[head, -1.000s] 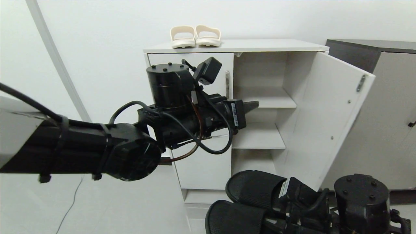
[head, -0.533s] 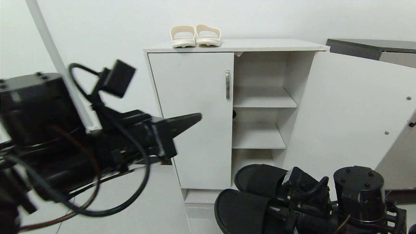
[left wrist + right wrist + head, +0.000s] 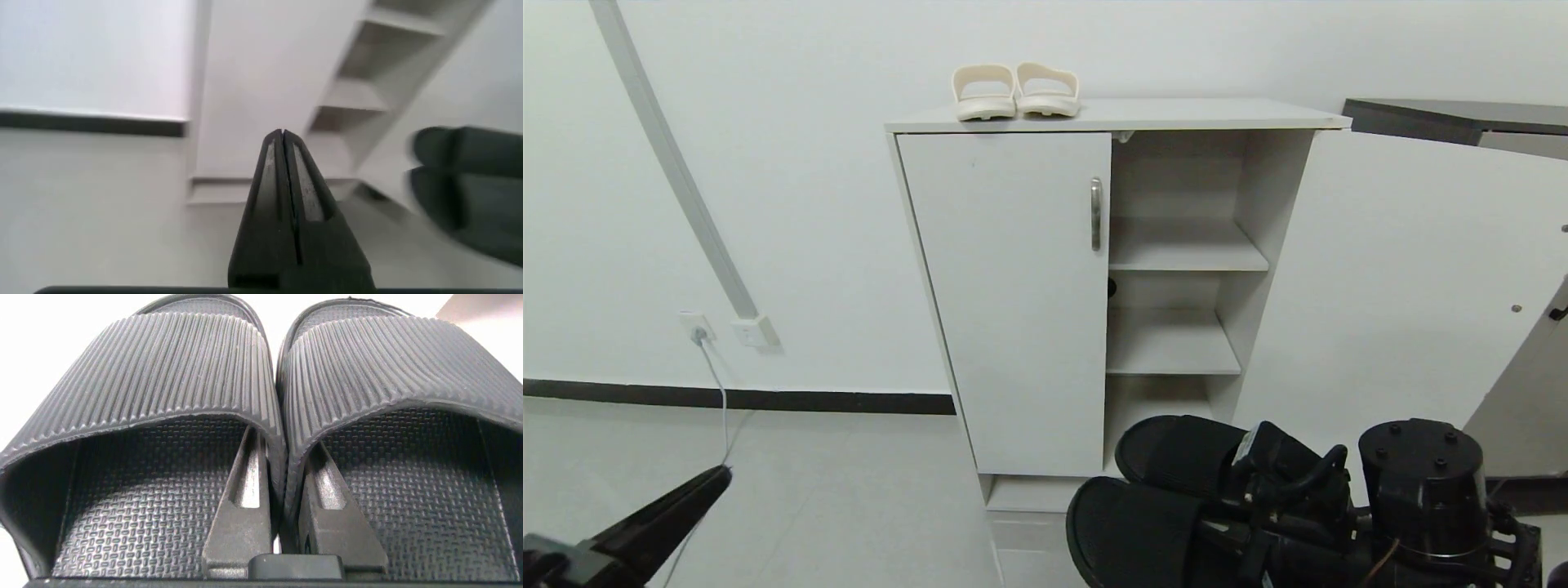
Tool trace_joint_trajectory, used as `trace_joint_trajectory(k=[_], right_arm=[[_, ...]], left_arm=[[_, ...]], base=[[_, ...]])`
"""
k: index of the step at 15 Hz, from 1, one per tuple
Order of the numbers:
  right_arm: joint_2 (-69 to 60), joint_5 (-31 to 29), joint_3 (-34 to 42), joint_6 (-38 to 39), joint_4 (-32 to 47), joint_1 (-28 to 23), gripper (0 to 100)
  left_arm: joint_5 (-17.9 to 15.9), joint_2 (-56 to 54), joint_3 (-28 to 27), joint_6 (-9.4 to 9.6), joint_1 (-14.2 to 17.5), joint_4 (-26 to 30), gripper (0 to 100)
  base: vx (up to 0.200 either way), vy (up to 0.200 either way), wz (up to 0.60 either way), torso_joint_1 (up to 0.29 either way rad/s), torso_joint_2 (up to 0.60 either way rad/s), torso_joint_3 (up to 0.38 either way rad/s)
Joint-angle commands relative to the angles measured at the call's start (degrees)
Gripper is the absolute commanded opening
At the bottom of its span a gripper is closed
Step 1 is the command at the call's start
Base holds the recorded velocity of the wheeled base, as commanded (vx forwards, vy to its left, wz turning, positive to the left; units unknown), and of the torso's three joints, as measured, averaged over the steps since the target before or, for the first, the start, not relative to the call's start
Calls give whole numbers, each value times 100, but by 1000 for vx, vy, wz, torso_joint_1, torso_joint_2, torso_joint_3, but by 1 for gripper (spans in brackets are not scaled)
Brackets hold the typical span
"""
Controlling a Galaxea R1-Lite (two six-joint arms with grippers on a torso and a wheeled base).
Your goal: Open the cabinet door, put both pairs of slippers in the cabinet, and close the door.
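Right wrist view: the right gripper (image 3: pixel 282 469) is seen clamped on the black slippers (image 3: pixel 163 392). One of its fingers (image 3: pixel 241 498) is set inside each slipper, so that the two touching inner walls are pinched together between them. In the head view this pair is held at the lower right of the frame, low in front of the cabinet (image 3: pixel 1005 327) and near its open half. The left gripper (image 3: pixel 662 510) is found at the lower left of the frame, well apart from the cabinet, with its fingers pressed together on nothing.

The door (image 3: pixel 1405 269) on the right of the frame is swung wide open, and shelves (image 3: pixel 1172 347) are exposed beside it. The beige slippers (image 3: pixel 1015 91) are set side by side on the cabinet top, at the upper middle of the frame.

The opening step is judged done, and the placing of the first pair is judged to be in hand. The next move is judged to call for the black pair to be raised and carried forward onto a shelf. It should be kept level and clear of the shelf lip and door edge before release.
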Motion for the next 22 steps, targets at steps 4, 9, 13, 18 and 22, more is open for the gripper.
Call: trace_joint_trajectory(k=[4,9,13,18,22], right_arm=[[19,-11,10,-21,0,31,0],[-8,-20,10,-30,0,31,0],[1,-29,10,-39,-9,93,0],[203,-135,-157,32,-18,181,0],[1117,-1919,-799,1280,-466,488,0]], left_arm=[[226,-3132,409,425,1103,2498,0],[287,-3967,409,522,1209,3333,0],[401,-4451,409,803,1631,3386,0],[-601,-4451,409,1445,1622,3596,0],[-530,-4451,409,1366,1622,3605,0]], base=[[0,0,0,0,0,0],[0,0,0,0,0,0],[0,0,0,0,0,0],[0,0,0,0,0,0],[0,0,0,0,0,0]])
